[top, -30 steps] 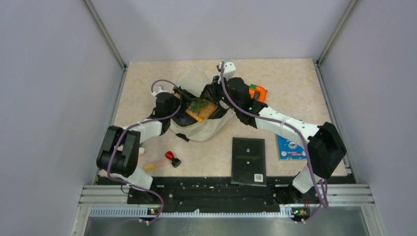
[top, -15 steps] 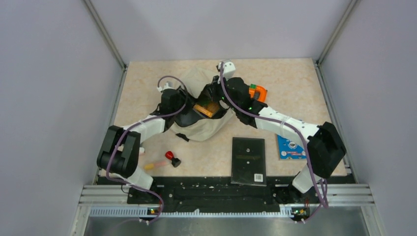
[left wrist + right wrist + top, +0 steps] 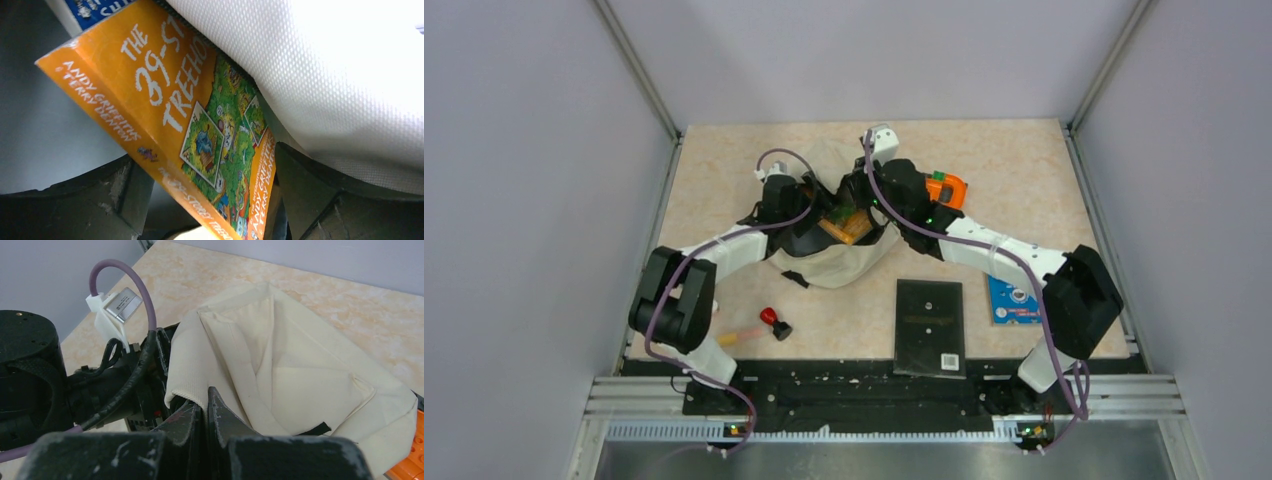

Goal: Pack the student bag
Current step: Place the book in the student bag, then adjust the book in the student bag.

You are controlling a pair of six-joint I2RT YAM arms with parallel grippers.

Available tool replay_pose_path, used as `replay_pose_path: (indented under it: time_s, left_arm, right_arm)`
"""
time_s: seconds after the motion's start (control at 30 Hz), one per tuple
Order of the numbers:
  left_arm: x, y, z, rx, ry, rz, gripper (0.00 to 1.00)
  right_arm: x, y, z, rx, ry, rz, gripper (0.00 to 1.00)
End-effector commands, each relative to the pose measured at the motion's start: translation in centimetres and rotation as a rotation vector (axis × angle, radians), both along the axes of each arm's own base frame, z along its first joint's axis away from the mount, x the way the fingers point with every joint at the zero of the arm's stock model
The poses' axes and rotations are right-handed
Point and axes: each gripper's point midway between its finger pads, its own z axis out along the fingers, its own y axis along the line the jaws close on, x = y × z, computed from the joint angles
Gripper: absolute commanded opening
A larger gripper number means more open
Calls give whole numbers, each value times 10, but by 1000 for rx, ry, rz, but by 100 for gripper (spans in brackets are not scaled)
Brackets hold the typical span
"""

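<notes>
Near edge of the counter (image 3: 1024, 160), beige marbled finish: flat matte black rectangular slab (image 3: 929, 325) with a small white label. Red-capped small item (image 3: 772, 318), too small to identify. Blue printed card (image 3: 1009, 300), right part hidden under the right arm.

Mid-counter: student bag (image 3: 834, 262), soft cream woven fabric with black trim, slumped. Both arms cover its top.

Left end effector (image 3: 210, 162) is open over a glossy orange paperback (image 3: 165, 95), jaws wide. The book is tilted against the bag's fabric, its lower end cut off by the frame. Past it is a blue-covered book (image 3: 95, 7), only a corner visible.

Right end effector (image 3: 206, 410) is closed, pinching the bag's rim fabric. Its fingers are scuffed black.

Beyond the right wrist: orange hard-plastic object (image 3: 946, 187), partly hidden, shape unclear.
</notes>
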Motion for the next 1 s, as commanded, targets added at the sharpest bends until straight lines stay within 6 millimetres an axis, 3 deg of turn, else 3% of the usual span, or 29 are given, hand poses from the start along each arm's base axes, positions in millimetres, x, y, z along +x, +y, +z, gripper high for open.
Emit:
replay_pose_path:
  time_s: [0.0,0.23,0.53,0.83,0.97]
  left_arm:
    - [-3,12,42,92,-112,-16,91]
    - [-30,16,34,108,-79,-65,91]
    - [-42,3,18,50,-42,-120,70]
    - [-51,-11,-3,55,28,-162,66]
    - [-56,-6,-8,109,46,-144,69]
  right_arm:
    - [7,1,38,46,-70,-12,0]
    - [6,3,36,49,-66,-7,0]
    - [5,2,32,43,-51,-5,0]
    - [4,2,34,41,-51,-3,0]
    - [4,0,35,38,-54,-9,0]
